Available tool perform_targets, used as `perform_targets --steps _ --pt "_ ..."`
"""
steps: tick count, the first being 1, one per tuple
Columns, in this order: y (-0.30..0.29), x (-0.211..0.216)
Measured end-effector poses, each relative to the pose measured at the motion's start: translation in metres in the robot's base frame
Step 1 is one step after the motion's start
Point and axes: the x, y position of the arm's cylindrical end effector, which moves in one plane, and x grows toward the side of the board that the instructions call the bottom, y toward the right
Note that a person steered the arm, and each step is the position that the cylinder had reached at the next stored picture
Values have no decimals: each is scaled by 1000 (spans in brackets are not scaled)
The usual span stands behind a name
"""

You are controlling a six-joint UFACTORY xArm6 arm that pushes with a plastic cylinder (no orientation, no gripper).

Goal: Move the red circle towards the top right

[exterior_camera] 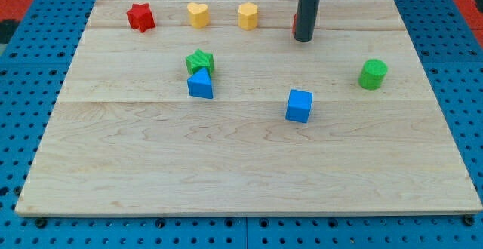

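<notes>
The red circle [296,24] is almost wholly hidden behind my rod; only a thin red sliver shows at the rod's left edge, near the view's top, right of centre. My tip [304,38] rests on the board right in front of that block, touching or nearly touching it. The rod is dark and comes down from the view's top.
A wooden board [241,166] lies on a blue pegboard. Along the top stand a red star [140,17], a yellow heart [198,14] and a yellow hexagon [248,15]. A green star [200,60] touches a blue triangle [200,84]. A blue cube [299,106] and green cylinder [372,74] stand apart.
</notes>
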Motion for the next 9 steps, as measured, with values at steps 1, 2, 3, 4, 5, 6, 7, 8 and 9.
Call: perform_targets --steps 1,2,3,4,5,6,7,8,9 --pt "20 -10" --pt "41 -16" --pt "41 -16" --pt "1 15" --pt "8 -6" --pt "20 -19" --pt "14 -16" --pt "-27 3" --pt "-3 -17"
